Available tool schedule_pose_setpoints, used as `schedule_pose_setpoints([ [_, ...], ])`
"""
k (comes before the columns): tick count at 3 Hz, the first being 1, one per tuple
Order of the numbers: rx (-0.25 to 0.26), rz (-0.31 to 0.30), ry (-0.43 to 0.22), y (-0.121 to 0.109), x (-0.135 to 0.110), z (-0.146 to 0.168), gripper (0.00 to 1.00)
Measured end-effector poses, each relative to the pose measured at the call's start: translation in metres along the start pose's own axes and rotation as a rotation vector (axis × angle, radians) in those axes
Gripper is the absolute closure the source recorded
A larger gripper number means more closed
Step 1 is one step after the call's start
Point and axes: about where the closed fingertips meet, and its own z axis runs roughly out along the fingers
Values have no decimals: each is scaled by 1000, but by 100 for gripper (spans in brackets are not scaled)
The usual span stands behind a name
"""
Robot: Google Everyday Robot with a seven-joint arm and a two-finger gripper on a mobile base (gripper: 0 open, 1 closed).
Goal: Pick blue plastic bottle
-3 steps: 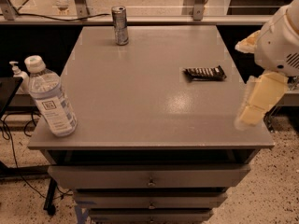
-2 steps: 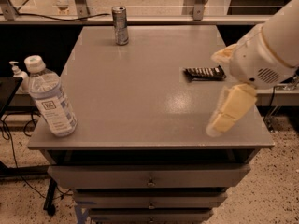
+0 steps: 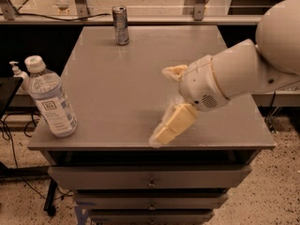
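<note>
Current step, as judged from where I stand: approach, ahead of the grasp. No contact has been made with the target.

1. Target position. The blue plastic bottle [image 3: 50, 97] stands upright at the front left corner of the desk [image 3: 117, 78], close to both the front edge and the left edge. Its white cap is on and its label faces the front.

2. Gripper position. The gripper [image 3: 161, 104] hangs over the front half of the desk, right of centre and near the front edge, well apart from the bottle. The arm [image 3: 243, 74] enters across the right edge.

3. Finger state. The two fingers [image 3: 176, 123] are spread wide and hold nothing. One reaches toward the front edge, the other lies further back.

4. Other items. A silver can [image 3: 121, 25] stands near the back edge, left of centre. A white pump bottle [image 3: 18, 74] sits off the desk, beyond the left edge. Neither is the target.

Next move, in my estimation: carry the gripper leftward along the front edge, keep the fingers spread, line the opening up with the bottle body and close only once a finger sits on each side. The bottle is near the corner, so a sideways nudge could tip it over the edge.
</note>
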Motion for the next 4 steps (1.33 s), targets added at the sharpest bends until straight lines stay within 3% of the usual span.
schedule_pose_setpoints([
  [2,-82,-29,-301,18,-91,93,0],
  [4,-60,-28,-348,16,-96,110,0],
])
